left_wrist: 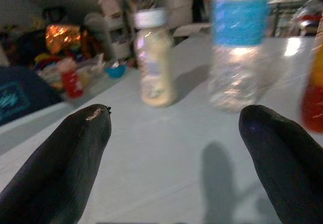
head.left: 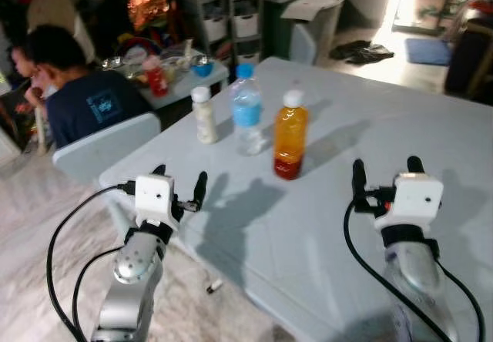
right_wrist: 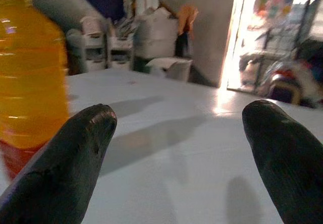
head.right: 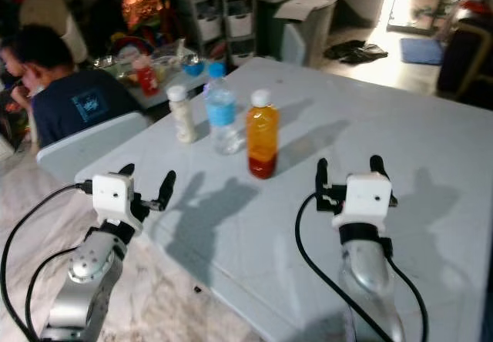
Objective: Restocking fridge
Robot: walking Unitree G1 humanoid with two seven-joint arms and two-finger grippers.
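White table (head.left: 370, 126): three bottles stood upright in a row near its far left corner; small cream bottle (head.left: 204, 115) at the left, water bottle (head.left: 246, 110) with blue label in the middle, orange juice bottle (head.left: 291, 135) at the right, each just beside the next; left gripper (head.left: 180, 187) held at the table's near left edge, fingers apart, nothing between them; right gripper (head.left: 387, 177) held over the table, short of the juice bottle, fingers apart, likewise empty; person in dark shirt (head.left: 85, 99) seated beyond the table's left corner.
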